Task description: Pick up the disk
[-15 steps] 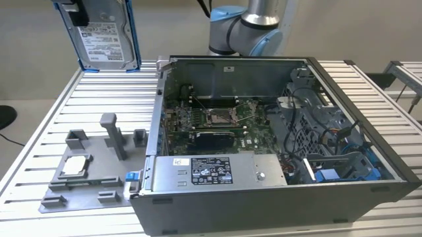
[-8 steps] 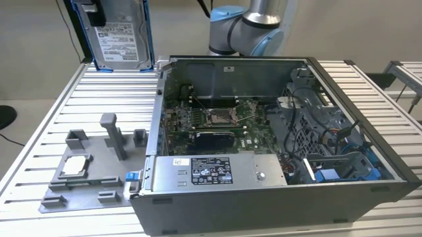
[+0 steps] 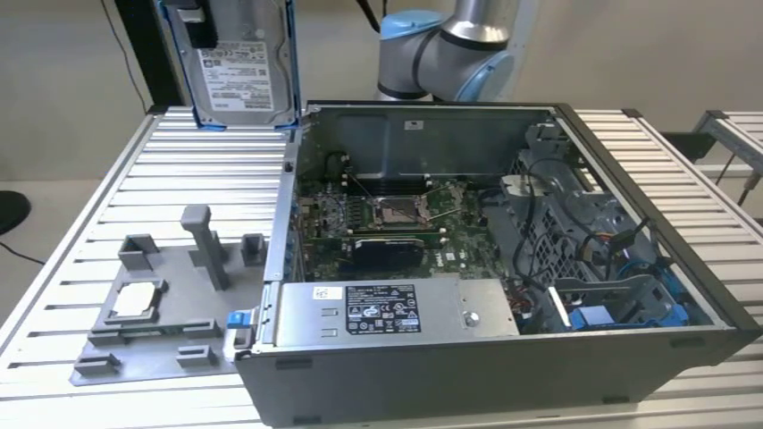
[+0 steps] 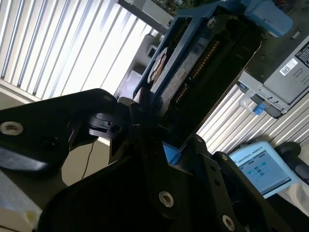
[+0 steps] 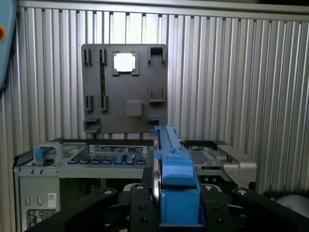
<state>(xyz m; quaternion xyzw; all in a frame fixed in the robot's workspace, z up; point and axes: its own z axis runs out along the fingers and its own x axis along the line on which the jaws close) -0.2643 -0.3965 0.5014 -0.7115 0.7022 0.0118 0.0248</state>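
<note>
The disk [image 3: 245,71], a silver-grey drive with a white label in a blue bracket, hangs upright in the air above the far left of the table, clear of the computer case. My gripper [image 3: 203,25] is shut on its upper end. In the first wrist view the disk [image 5: 174,174] shows edge-on, with my gripper [image 5: 176,212] clamping it from both sides between black fingers [image 5: 140,210]. In the second wrist view the disk [image 4: 193,58] sticks out from my gripper [image 4: 154,125].
The open computer case [image 3: 501,375] fills the table's middle and the exterior view's right, with the power supply box [image 3: 381,308] at its front. A grey fixture plate [image 3: 167,344] with a small silver chip [image 3: 134,298] lies on the slatted table [image 3: 179,179]. The arm's base [image 3: 448,49] stands behind the case.
</note>
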